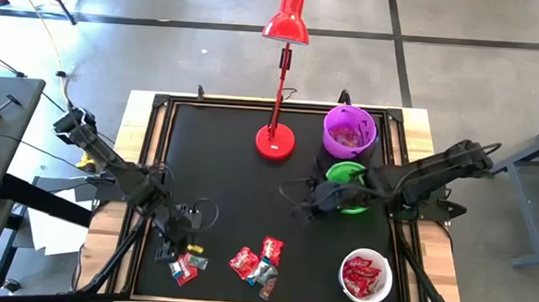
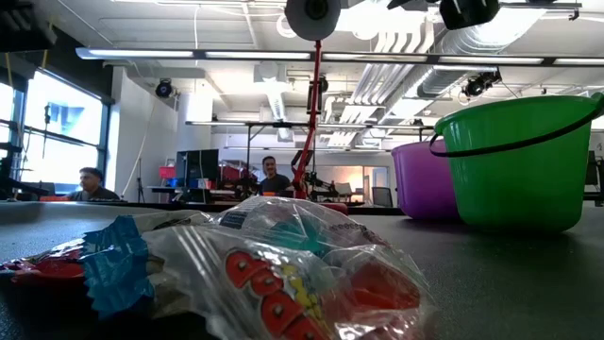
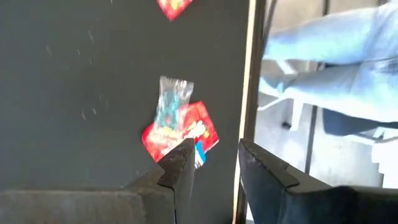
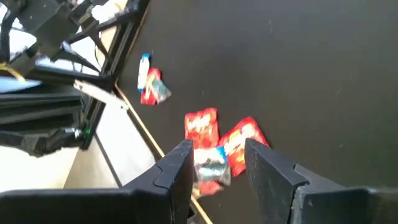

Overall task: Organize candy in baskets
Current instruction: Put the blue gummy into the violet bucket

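Red candy packets (image 1: 256, 262) lie loose at lower centre; more fill white basket (image 1: 366, 275) lower right. Left gripper (image 1: 174, 243) jaws apart, empty, over lower-left pile (image 1: 185, 268), likely lining up. Right gripper (image 1: 305, 209), apart, empty, beside green basket (image 1: 346, 186).

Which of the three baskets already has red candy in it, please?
The white basket, at the table's near right corner: it holds red candy. The green basket shows none, and the purple basket holds only pale wrappers.
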